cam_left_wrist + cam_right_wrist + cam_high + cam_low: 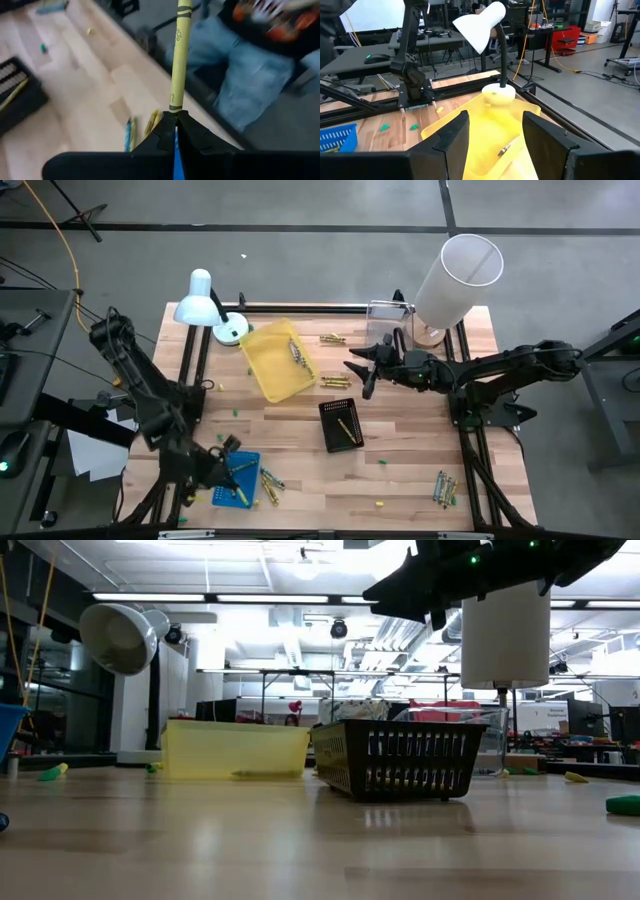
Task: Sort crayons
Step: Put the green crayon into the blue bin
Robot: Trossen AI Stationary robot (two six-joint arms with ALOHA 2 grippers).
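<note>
Left wrist view: left end effector (176, 125) clamping a yellow crayon (179, 55) by its lower end, hanging over the blue tray (236, 478). Right end effector (492, 132) gaping empty facing the yellow tray (485, 120). Risking tilt or slippage from so short a hold, dropping onto the bench (400, 480).

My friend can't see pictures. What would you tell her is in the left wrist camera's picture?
The left gripper is shut on a yellow crayon that sticks straight out past its fingertips. Beneath it lies the wooden table with a few loose crayons, a black basket at one edge, and a person in jeans beyond the table.
</note>
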